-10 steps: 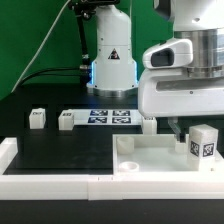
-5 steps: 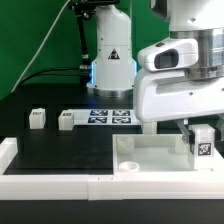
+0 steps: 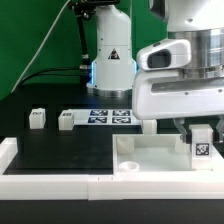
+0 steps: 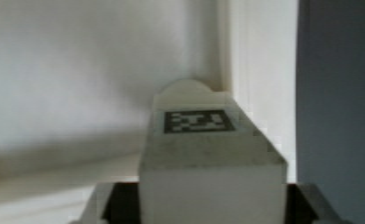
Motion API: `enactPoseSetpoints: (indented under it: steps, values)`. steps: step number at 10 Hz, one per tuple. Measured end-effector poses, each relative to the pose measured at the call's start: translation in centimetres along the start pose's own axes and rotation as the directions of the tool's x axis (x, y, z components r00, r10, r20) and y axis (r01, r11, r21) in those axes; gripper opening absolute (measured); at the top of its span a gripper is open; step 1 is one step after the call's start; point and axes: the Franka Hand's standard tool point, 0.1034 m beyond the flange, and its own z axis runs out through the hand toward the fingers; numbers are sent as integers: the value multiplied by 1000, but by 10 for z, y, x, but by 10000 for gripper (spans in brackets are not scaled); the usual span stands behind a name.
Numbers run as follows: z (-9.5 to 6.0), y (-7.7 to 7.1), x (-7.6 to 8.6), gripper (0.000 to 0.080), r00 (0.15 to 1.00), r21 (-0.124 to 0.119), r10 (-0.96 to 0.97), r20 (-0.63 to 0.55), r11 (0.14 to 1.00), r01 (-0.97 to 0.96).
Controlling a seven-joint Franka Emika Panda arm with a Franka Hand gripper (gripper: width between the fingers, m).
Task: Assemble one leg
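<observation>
Leg: small white blocky peg with a square marker tag on its face, upright at the right edge of the exterior frame, directly under the arm's white housing and over the right part of the tray-like piece; in the wrist view seen centred, tag facing the camera.
Gripper: lowered onto the leg from above; fingers show below the housing, one on each side of the leg, dark finger parts flank the peg's top end in the wrist view, so judged pinching the leg.
Tray-like piece: large flat white part with raised rim across the lower frame; round sockets near its left corners, empty.
Spare legs: two lookalike pegs, left one and second one, in the middle left, well apart from the gripper, untouched.
Marker board: flat tagged strip behind the tray, centre of frame.
Progress: leg seemingly grasped; seating in a socket not yet shown, whether the leg rests on the tray cannot be told. Judged early to middle of the step.
Change from earlier frames: one second ago the leg stood free with the open gripper already over it; now the housing sits at the same height but the fingers have closed on the leg, leg position nearly unchanged.
</observation>
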Motion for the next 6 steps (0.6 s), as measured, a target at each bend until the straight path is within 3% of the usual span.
enactPoseSetpoints:
  steps: [3, 6]
  values:
    - [0, 2, 1, 294, 917, -1, 399, 1, 917, -399]
    - [0, 4, 2, 294, 720, 3, 694, 9, 720, -694]
